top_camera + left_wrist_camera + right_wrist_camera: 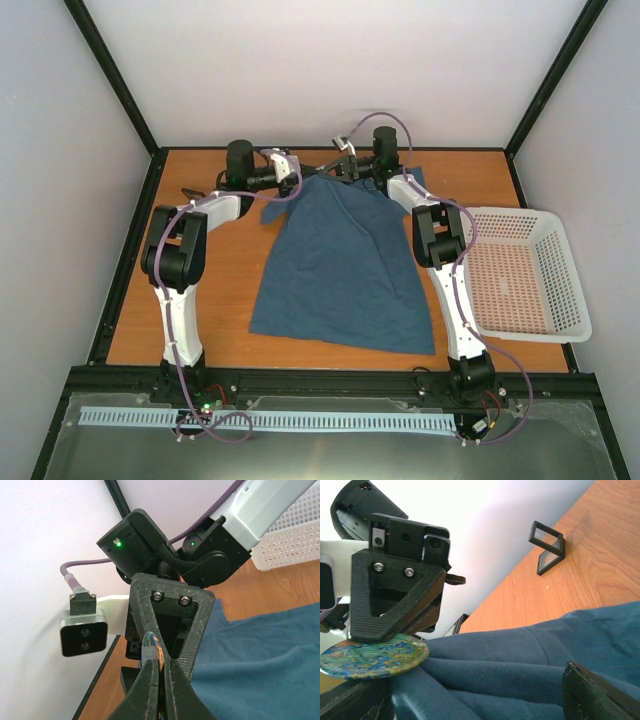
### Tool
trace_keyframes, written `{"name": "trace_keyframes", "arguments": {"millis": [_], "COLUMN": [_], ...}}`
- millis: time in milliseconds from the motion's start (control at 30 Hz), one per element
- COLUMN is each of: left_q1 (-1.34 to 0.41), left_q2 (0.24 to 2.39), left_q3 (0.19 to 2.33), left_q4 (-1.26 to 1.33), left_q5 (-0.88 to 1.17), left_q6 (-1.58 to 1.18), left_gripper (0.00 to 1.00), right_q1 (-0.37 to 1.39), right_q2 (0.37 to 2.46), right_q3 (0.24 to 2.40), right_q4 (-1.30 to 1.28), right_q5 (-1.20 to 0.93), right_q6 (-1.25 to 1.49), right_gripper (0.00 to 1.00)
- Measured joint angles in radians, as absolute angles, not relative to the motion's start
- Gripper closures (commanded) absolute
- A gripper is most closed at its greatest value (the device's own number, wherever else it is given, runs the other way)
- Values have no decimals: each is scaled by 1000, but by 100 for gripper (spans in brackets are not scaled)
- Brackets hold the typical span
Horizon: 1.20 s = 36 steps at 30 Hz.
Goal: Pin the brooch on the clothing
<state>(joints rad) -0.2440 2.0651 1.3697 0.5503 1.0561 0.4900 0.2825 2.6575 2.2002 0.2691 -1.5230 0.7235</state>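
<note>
- We see the left gripper, reaching along the table's far edge, closed tight on the brooch.
- The T-shirt lies mid-table, collar at that edge.
- The right gripper stands wide open, with shirt fabric between its fingers.

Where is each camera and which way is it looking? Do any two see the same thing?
Top external: above and behind the arms, looking down on the table, T-shirt and basket; left arm and right arm show.
Left wrist: on the left arm, facing the right arm; its left gripper shows, shut on the brooch.
Right wrist: on the right arm, facing the left gripper over the T-shirt; its open right gripper shows.
Shared: both wrists see the brooch.
</note>
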Motion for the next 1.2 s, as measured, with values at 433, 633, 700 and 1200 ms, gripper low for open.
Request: {"name": "trace_keyframes", "arguments": {"millis": [433, 633, 700, 1200], "left_q1": [-260, -262, -261, -215], "left_q2": [2066, 2067, 2073, 2164], "left_q3": [1480, 1452, 1433, 1374], "left_q4": [311, 430, 477, 876], "left_q5": [1056, 1064, 1071, 1203], "left_q6": [706, 556, 455, -153], "left_gripper": [99, 99, 99, 99], "right_q1": [263, 260, 257, 253], "right_q2": [2720, 2722, 2685, 2407], "right_q3": [2206, 2160, 2072, 1901], "right_q4": [632, 825, 830, -20], "right_q5": [-1530, -1518, -1499, -1259], "right_q6": [1097, 1223, 1187, 266], "right_gripper": [14, 14, 12, 5]}}
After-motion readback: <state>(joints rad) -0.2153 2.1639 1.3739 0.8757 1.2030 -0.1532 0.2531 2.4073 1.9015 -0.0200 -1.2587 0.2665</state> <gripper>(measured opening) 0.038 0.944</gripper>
